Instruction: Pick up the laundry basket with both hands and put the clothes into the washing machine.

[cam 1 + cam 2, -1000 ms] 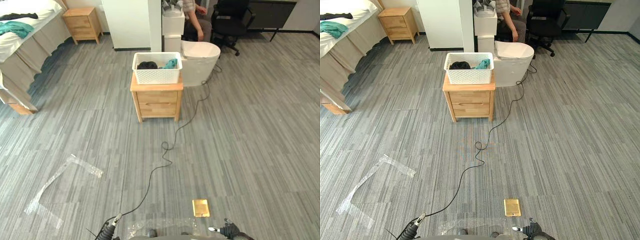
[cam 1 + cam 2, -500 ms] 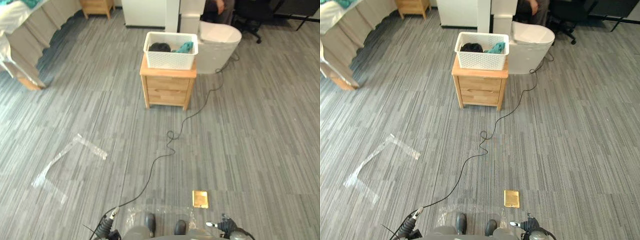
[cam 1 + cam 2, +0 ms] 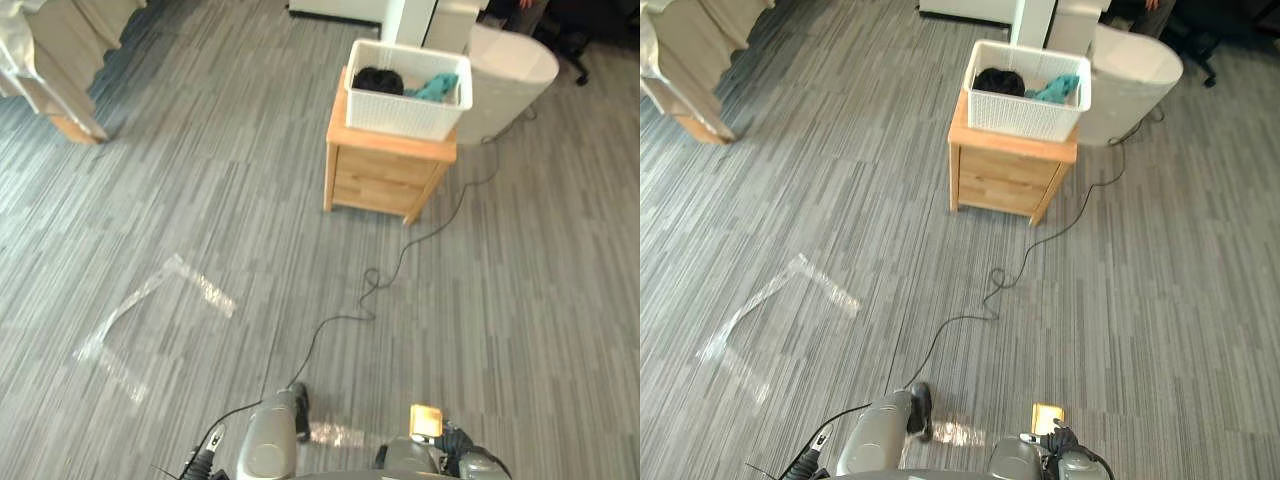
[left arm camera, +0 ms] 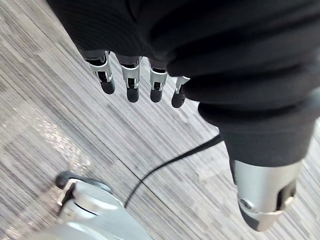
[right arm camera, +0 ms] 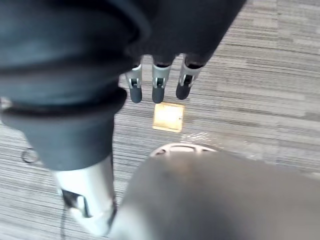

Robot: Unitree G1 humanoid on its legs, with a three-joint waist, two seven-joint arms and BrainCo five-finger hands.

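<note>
Here, my left hand and right hand hang empty, fingers straight; the laundry basket sits on a nightstand, well apart at one o'clock.

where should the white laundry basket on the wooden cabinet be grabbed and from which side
Take the laundry basket by the rim at its two short ends, left hand on the left end, right hand on the right, coming in from the long side facing the robot. It is rectangular, upright on the cabinet, and both ends look free.
</note>
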